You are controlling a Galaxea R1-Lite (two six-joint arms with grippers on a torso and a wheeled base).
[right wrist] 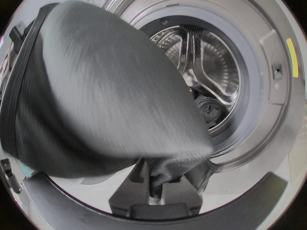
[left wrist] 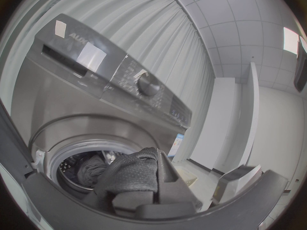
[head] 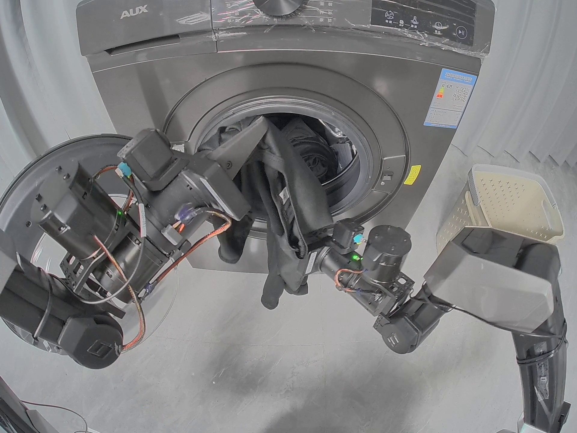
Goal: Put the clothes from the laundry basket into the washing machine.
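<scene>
Dark garment [head: 282, 205] hangs across the mouth of the washing machine [head: 384, 91], laundry basket [head: 518, 174] beside; left gripper [head: 255, 130] and right gripper [head: 314, 243] both clench it.

Black garment [head: 282, 199], grey washing machine [head: 150, 85], cream basket [head: 517, 202]

Garment [head: 288, 205] across drum mouth [head: 368, 151]; right part perhaps free.

Left gripper [head: 255, 130] and right gripper [head: 315, 242] clamp a black garment [head: 282, 205] draped from the open washing machine [head: 384, 91]; cream laundry basket [head: 511, 202] beside it.
</scene>
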